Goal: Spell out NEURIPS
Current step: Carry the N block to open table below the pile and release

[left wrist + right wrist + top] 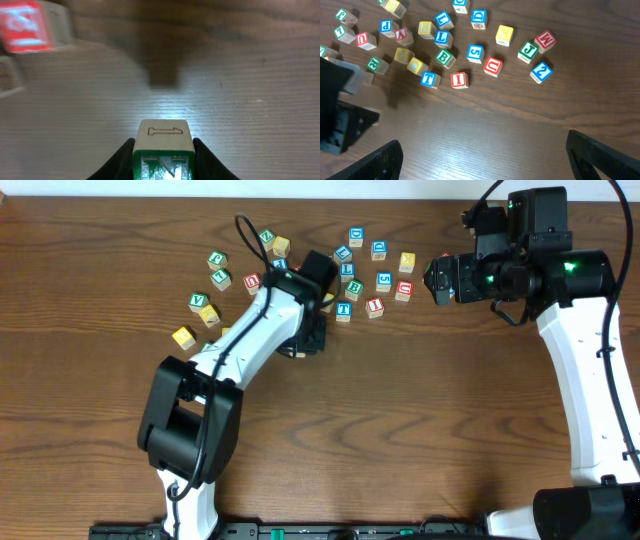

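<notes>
My left gripper is shut on a wooden cube with a green N on its near face, held just above the bare wood. In the overhead view that gripper sits below the cube cluster and hides the N cube. My right gripper hangs open and empty to the right of the cluster. Loose cubes lie ahead of it: a red I, a red U, a blue P and a green R.
Other lettered cubes are scattered across the far middle of the table, among them a blue T, a green B, a green J and a red M. A red cube lies far left of the left gripper.
</notes>
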